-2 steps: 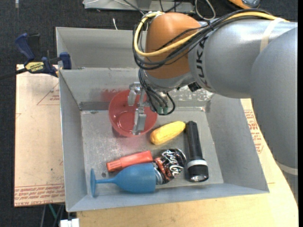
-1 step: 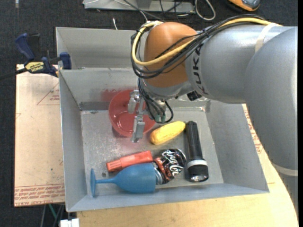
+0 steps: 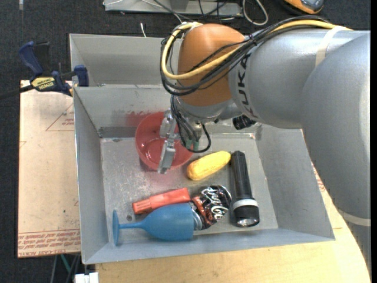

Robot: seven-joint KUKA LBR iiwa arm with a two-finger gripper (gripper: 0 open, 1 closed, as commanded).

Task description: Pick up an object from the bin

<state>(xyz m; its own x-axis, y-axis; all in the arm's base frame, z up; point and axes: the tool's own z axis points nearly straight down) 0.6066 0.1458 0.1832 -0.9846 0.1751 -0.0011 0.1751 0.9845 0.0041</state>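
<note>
My gripper [image 3: 166,161] hangs below the orange wrist cover, low over the back middle of the bin. Its tip sits at the front right part of a red bowl [image 3: 148,141], which lies against the bin's back wall. Whether it touches the bowl's rim I cannot tell. Just right of the gripper lies a yellow banana-shaped thing [image 3: 208,164], apart from it. A black flashlight [image 3: 241,188] lies lengthwise further right.
Towards the front lie a red-orange pen-like tool [image 3: 161,200], a crushed black cola can [image 3: 213,203] and a blue plastic goblet [image 3: 158,224] on its side. The bin floor left of the bowl is bare. The arm covers the bin's right back corner.
</note>
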